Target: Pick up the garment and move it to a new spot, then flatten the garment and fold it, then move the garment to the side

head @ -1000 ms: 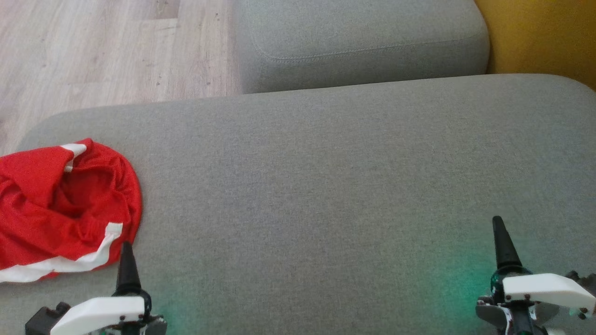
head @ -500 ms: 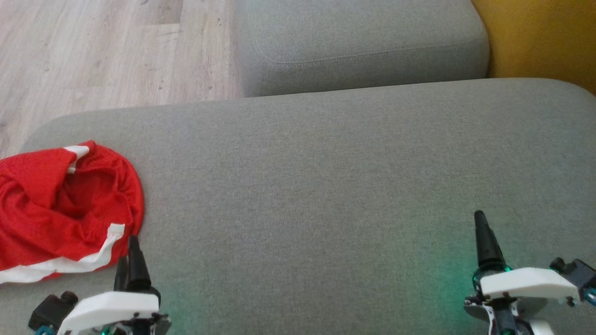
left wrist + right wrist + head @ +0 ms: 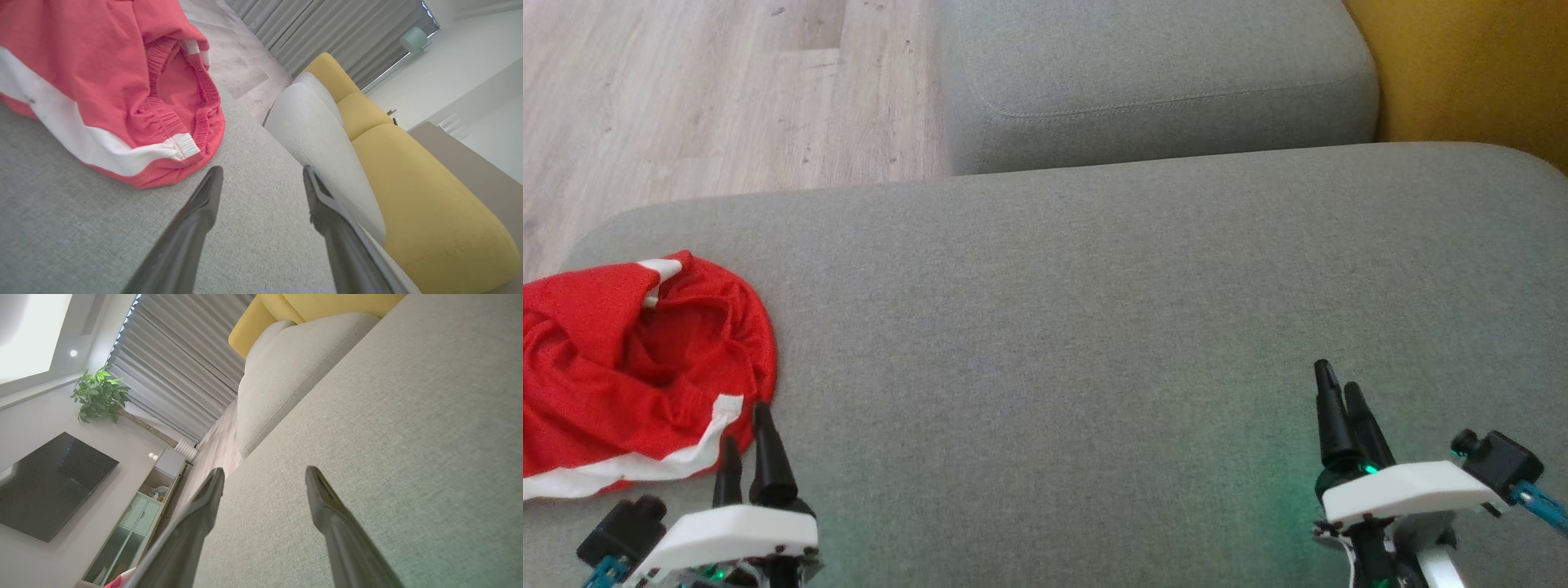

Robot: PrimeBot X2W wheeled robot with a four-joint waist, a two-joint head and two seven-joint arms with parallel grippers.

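Red garment bunched just ahead-left of the left fingers; both grippers released, nothing held.

The garment (image 3: 629, 367), red with a white stripe and a gathered elastic band, lies crumpled on the grey seat cushion (image 3: 1094, 327). In the left wrist view its near hem sits just beyond the tip of the left-hand finger, with a thin strip of cushion between them. The left gripper (image 3: 745, 425) is low over the cushion, fingers pointing forward and spread, rolled so that one finger nearly overlaps the other in the head view. The right gripper (image 3: 1338, 376) is well apart from the garment, in the same rolled pose over bare cushion, fingers parted. Beyond both sets of fingertips is a second grey cushion (image 3: 1152, 73). A yellow cushion (image 3: 1462, 65) lies past it to the right, and wood floor (image 3: 686, 98) to the far left.
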